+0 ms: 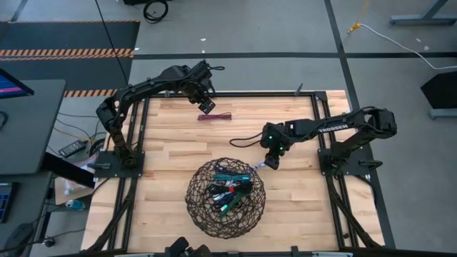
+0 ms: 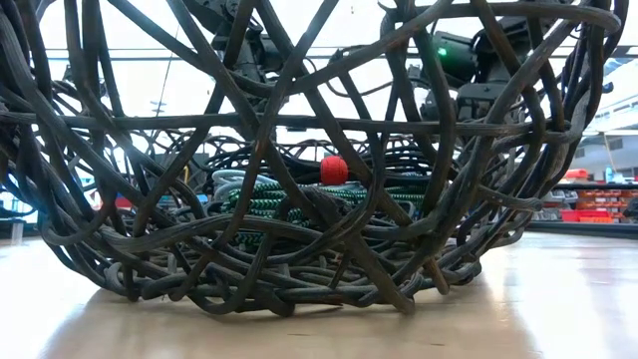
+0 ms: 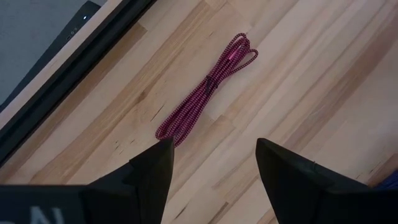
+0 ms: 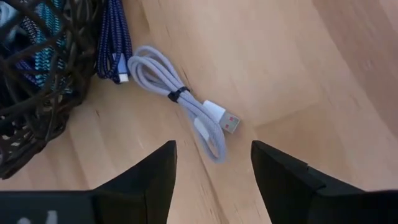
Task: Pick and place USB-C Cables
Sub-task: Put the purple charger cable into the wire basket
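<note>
A maroon cable bundle lies flat on the wood near the table's far edge. My left gripper hovers open just beside its left end. A pale grey cable bundle lies flat by the basket's right rim, with my open right gripper above its plug end. A dark blue bundle lies against the basket wall. The round wire-mesh basket holds several coloured bundles, among them a green one.
The basket stands at the table's near middle, close to my right gripper. A black frame rail runs along the table's far edge next to the maroon bundle. Bare wood lies left of the basket and bare wood right of it.
</note>
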You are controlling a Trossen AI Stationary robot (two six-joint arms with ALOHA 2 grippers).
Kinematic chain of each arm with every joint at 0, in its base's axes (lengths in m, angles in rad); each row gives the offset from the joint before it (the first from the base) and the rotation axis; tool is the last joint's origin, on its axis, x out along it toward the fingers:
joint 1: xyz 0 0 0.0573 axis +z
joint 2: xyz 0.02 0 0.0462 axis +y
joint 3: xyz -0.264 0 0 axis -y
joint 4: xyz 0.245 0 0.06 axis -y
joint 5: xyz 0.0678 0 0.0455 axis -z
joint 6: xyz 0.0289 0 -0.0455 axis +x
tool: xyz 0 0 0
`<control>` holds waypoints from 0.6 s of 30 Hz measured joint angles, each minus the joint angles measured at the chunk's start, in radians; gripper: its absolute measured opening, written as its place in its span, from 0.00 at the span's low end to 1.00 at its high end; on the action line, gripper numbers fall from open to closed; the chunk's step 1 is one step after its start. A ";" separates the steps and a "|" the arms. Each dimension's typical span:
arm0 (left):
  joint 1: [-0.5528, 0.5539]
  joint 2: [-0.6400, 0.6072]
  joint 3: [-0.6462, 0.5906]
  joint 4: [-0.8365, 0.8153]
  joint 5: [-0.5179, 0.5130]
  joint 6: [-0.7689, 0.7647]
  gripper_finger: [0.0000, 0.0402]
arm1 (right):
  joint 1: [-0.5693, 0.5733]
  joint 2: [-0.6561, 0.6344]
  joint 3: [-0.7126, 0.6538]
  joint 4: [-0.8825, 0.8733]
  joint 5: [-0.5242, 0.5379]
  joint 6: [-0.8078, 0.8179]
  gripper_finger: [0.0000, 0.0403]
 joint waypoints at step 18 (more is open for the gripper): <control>0.000 0.000 0.000 0.000 0.000 -0.021 0.58 | -0.016 0.000 -0.092 0.143 -0.032 -0.013 0.53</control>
